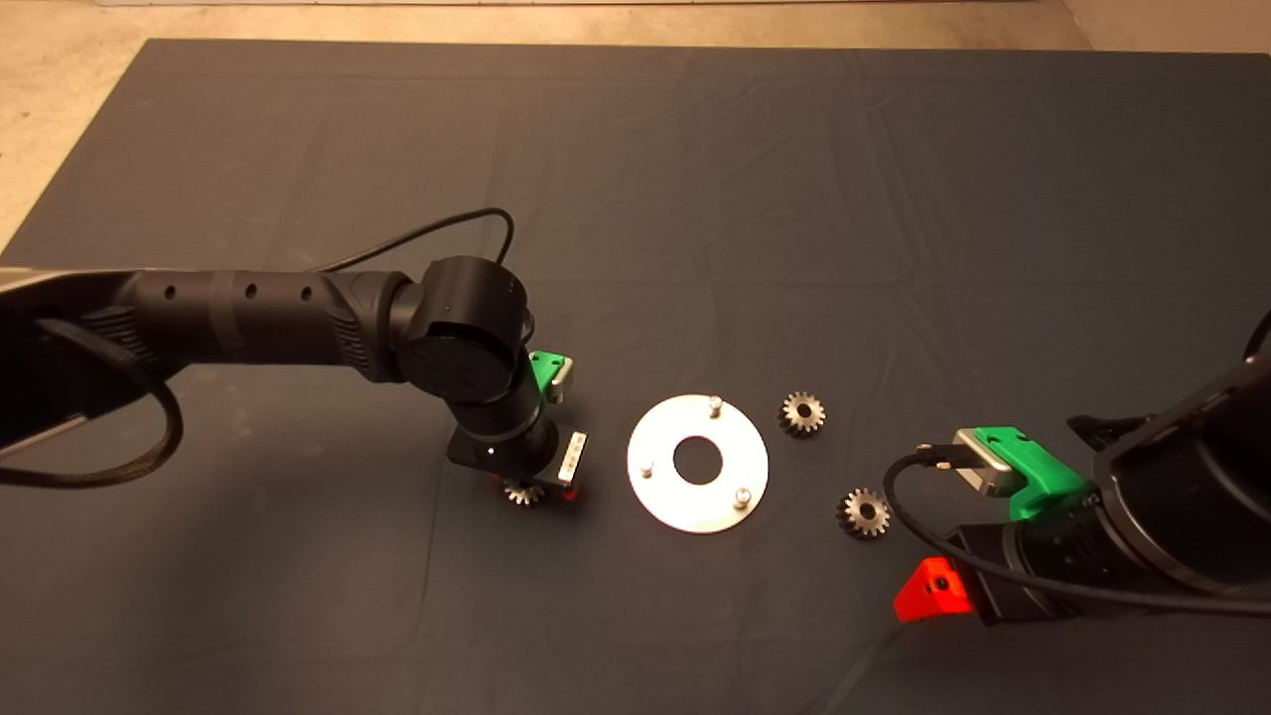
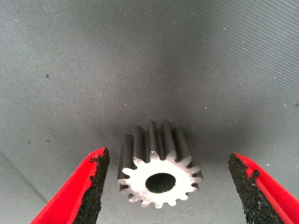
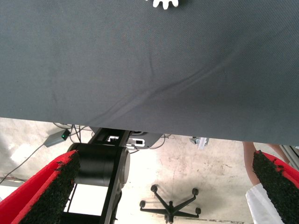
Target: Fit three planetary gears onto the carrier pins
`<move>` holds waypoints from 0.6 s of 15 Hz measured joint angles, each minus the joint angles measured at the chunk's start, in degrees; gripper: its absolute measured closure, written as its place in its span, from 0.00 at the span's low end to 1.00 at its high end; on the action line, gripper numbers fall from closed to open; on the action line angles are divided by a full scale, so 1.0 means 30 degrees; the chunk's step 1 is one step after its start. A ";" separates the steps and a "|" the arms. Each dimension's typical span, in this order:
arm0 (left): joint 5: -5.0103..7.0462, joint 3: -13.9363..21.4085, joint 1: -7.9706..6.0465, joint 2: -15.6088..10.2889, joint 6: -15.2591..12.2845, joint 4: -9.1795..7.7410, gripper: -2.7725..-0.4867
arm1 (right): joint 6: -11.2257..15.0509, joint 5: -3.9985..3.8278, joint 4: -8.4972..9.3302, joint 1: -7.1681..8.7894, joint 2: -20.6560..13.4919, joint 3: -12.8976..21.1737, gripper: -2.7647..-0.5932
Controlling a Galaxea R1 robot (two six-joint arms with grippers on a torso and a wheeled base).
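The left gripper (image 2: 161, 186) is hovering with jaws wide apart around one gear (image 2: 159, 172), not touching it, near the mat's (image 1: 695, 149) centre beside the disc (image 1: 697, 464). The right gripper (image 3: 163, 196) is waiting open at the right edge.

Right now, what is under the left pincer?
A planetary gear lies flat on the mat between the open left pincer fingers, untouched. From above, the wrist hides most of it.
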 joint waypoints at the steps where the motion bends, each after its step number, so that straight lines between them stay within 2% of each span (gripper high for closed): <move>1: 0.0000 -0.0057 0.0045 0.0000 0.0000 0.0012 0.44 | 0.0000 0.0000 0.0000 0.0000 0.0000 0.0000 0.01; 2: 0.0007 -0.0109 0.0145 0.0000 0.0000 0.0028 0.48 | 0.0000 0.0000 0.0000 0.0000 0.0000 0.0000 0.01; 4: 0.0000 -0.0118 0.0305 0.0000 -0.0004 0.0041 0.49 | 0.0000 0.0000 -0.0007 0.0000 0.0000 0.0000 0.01; 6: 0.0000 -0.0158 0.0321 0.0000 -0.0004 0.0057 0.49 | 0.0000 0.0000 0.0000 0.0000 0.0000 0.0000 0.01; 9: 0.0000 -0.0158 0.0321 0.0000 -0.0077 0.0057 0.55 | 0.0000 0.0000 0.0000 0.0000 0.0000 0.0000 0.01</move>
